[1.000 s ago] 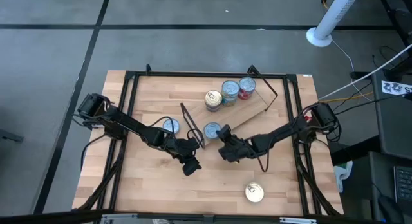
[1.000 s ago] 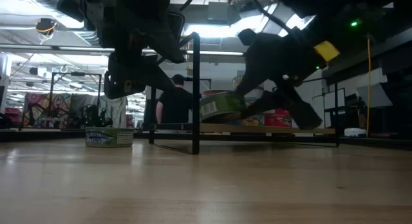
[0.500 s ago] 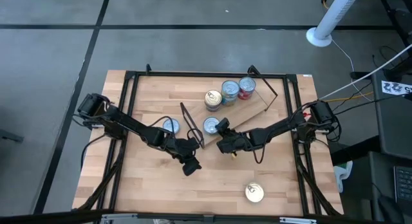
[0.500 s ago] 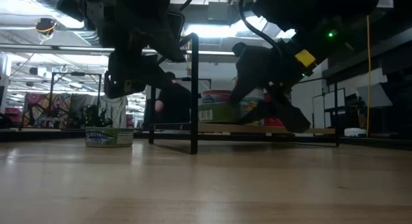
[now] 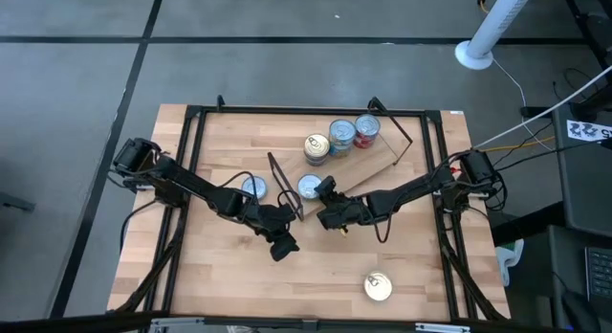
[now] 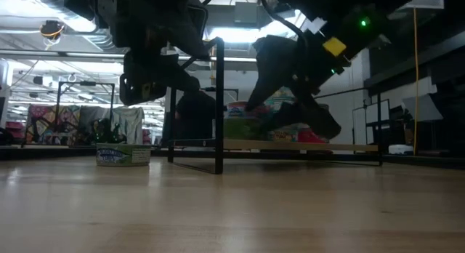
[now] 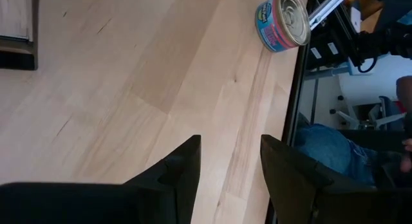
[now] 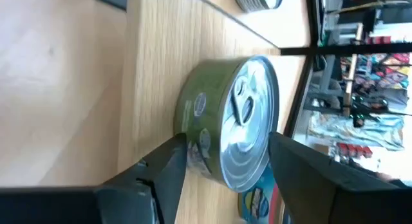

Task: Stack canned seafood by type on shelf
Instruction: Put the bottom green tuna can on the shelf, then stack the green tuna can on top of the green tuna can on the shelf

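The tin (image 8: 225, 121) stands on the shelf (image 5: 378, 166), with the right gripper (image 5: 323, 201) open around it, apparently just releasing. Next the gripper should back away without knocking the tin. The left gripper (image 7: 230, 161) waits half open and empty, left of the shelf.

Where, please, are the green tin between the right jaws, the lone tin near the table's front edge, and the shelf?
green tin (image 8: 248, 130): right wrist view, on its silver lid.
lone tin (image 5: 378, 287): high view, on its lid.
shelf (image 5: 375, 165): high view, on bare board.

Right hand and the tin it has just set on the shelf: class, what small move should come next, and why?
Probably draw the right hand straight back off the green-sided tin. The tin already rests on the shelf and the fingers stand apart on either side of it, so backing away should free it without knocking it.
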Available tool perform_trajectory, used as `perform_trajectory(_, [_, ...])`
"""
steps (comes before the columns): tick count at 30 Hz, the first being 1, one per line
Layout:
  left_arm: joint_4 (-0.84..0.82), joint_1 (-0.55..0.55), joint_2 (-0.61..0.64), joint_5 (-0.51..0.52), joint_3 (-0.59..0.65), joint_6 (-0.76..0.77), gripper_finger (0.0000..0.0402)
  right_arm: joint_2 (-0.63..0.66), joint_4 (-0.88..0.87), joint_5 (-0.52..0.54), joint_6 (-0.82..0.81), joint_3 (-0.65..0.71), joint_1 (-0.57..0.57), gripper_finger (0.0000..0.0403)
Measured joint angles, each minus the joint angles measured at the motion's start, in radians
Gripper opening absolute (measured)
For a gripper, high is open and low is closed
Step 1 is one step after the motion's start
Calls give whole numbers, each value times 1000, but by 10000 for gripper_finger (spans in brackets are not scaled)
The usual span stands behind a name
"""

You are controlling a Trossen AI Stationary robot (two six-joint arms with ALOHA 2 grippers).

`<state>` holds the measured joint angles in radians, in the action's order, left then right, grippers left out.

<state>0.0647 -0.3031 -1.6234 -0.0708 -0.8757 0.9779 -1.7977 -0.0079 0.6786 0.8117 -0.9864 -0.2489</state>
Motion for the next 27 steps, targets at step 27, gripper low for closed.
perform_trajectory(27, [-518, 5, 212, 21, -2, -37, 155, 1, -654, -11, -323, -296, -90, 215])
